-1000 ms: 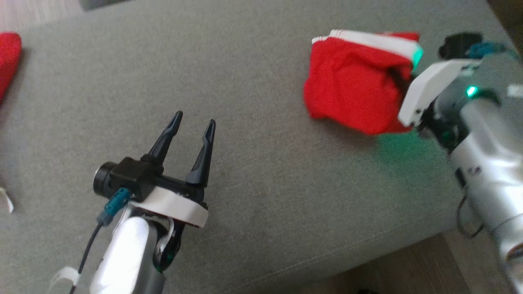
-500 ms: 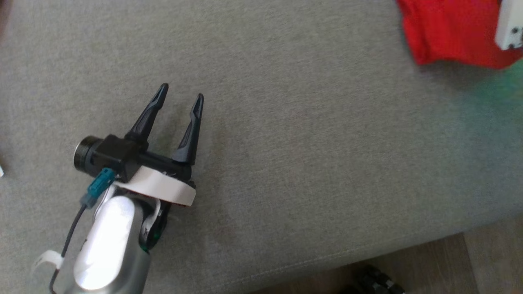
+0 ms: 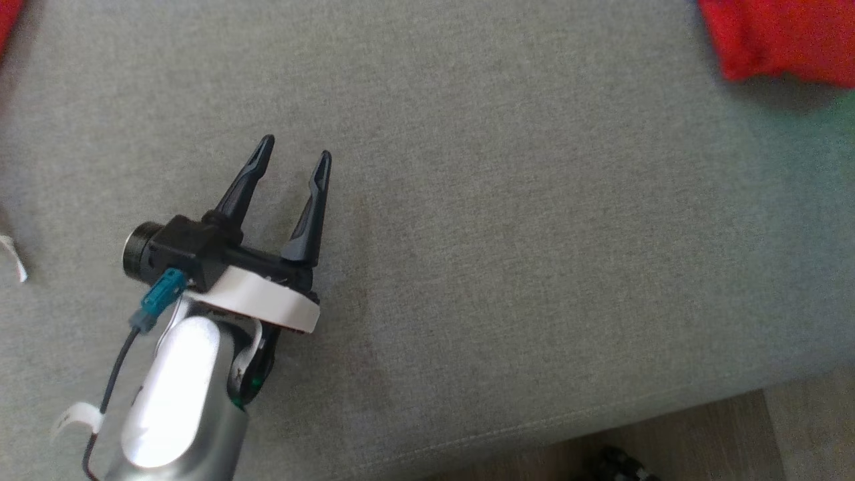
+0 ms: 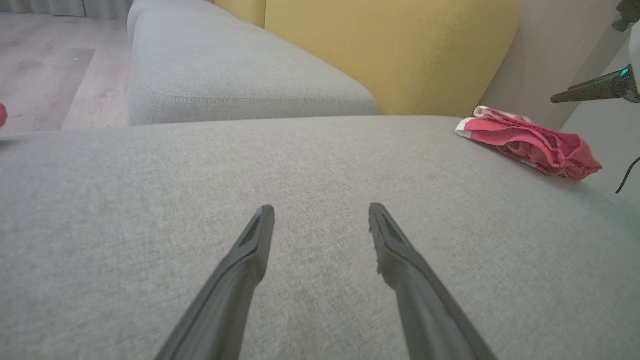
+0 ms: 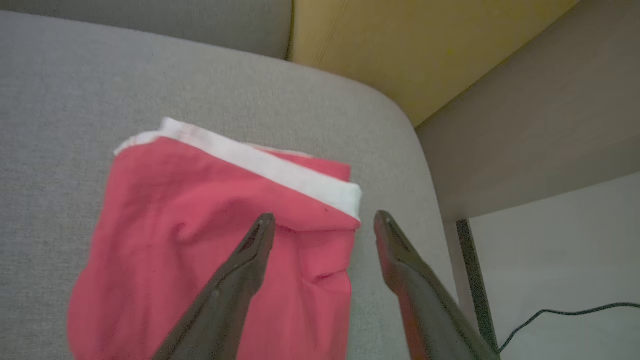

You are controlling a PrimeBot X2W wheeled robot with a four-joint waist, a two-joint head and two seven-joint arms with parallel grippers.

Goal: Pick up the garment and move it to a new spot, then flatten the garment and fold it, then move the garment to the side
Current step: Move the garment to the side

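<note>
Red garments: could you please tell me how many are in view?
2: one folded garment near the sofa's right corner; one red piece at the head view's top left, cut off.

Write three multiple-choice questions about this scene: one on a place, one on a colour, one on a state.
1. Where does the folded red garment with the white band lie?
A. on a shelf
B. near a corner of the grey fabric seat cushion
C. on a table
2. What colour is the upholstered backrest behind that cushion?
A. yellow
B. blue
C. black
3. How is the right hand?
A. shut on the garment
B. open above the garment
C. shut on nothing
Answers: 1 B, grey fabric surrounds it by the rounded corner; 2 A, both wrist views show it yellow; 3 B, its jaws stand wide apart.
</note>
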